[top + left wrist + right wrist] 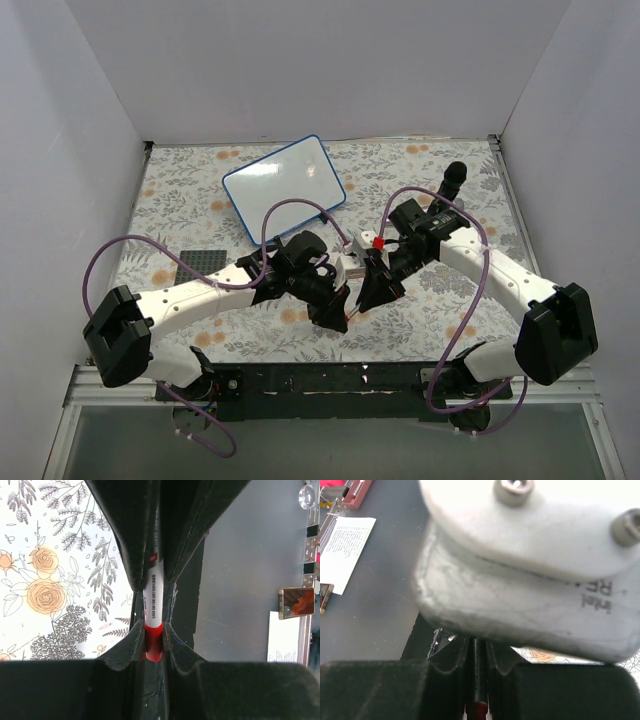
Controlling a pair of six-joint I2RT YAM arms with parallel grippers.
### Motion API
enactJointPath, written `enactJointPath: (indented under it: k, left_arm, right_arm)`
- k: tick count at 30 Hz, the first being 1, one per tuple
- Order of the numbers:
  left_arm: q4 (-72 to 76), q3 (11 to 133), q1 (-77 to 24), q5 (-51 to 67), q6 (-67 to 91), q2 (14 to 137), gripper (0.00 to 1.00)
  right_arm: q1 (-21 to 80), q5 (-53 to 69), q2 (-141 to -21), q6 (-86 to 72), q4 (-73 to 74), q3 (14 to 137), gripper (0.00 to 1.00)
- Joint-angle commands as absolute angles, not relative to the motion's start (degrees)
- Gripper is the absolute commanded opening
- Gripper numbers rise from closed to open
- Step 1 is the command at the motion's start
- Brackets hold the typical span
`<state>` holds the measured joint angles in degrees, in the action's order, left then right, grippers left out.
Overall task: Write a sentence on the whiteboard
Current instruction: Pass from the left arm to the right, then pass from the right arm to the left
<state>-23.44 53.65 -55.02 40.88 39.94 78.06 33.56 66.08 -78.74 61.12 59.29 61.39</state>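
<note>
The whiteboard (283,185), blue-rimmed and tilted, lies at the back centre of the floral cloth. Its face looks blank and no sentence shows on it. Both grippers meet at the front centre, well short of the board. In the left wrist view a marker (154,605) with a white barrel and a red end runs between both pairs of jaws. My left gripper (154,645) is opening at the red end, and my right gripper's fingers (135,540) clamp the barrel above it. In the right wrist view my right gripper (477,680) is shut on the marker (478,709). The left gripper (335,305) and right gripper (373,288) nearly touch.
A dark grey studded plate (205,262) lies at the left, partly under the left arm. A black upright object (455,176) stands at the back right. White walls enclose the cloth on three sides. The left wrist's white camera housing (530,580) covers the upper right of the right wrist view.
</note>
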Motion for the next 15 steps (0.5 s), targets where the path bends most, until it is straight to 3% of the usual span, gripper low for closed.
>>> enactJointPath:
  k: [1, 2, 4, 5, 7, 11, 15]
  left_arm:
    - [-21.71, 56.95, -54.76, 35.52, 40.77, 75.95, 0.17]
    - [-21.19, 56.78, -54.67, 32.9, 41.56, 73.76, 0.38]
    - [-18.74, 56.08, -54.32, 30.77, 44.54, 70.51, 0.65]
    - [-17.5, 54.86, -53.71, 29.72, 45.43, 68.31, 0.84]
    - [-12.86, 53.36, -52.92, 27.35, 48.41, 61.46, 0.98]
    - [-0.73, 43.19, -52.56, 19.44, 57.03, 49.59, 0.98]
    - [8.95, 36.83, -52.3, 19.25, 59.41, 45.44, 0.98]
  right_arm:
    - [34.37, 66.27, -77.96, 58.01, 59.68, 62.4, 0.01]
    - [33.5, 65.66, -77.0, 57.49, 59.33, 62.75, 0.01]
    - [32.09, 65.57, -75.59, 54.24, 57.4, 62.67, 0.01]
    - [30.08, 66.18, -74.28, 53.1, 56.87, 62.49, 0.01]
    - [27.79, 67.41, -72.61, 49.77, 55.11, 62.14, 0.01]
    - [21.81, 69.17, -67.86, 41.23, 49.05, 60.65, 0.01]
    - [20.13, 69.61, -65.83, 35.6, 44.83, 59.41, 0.01]
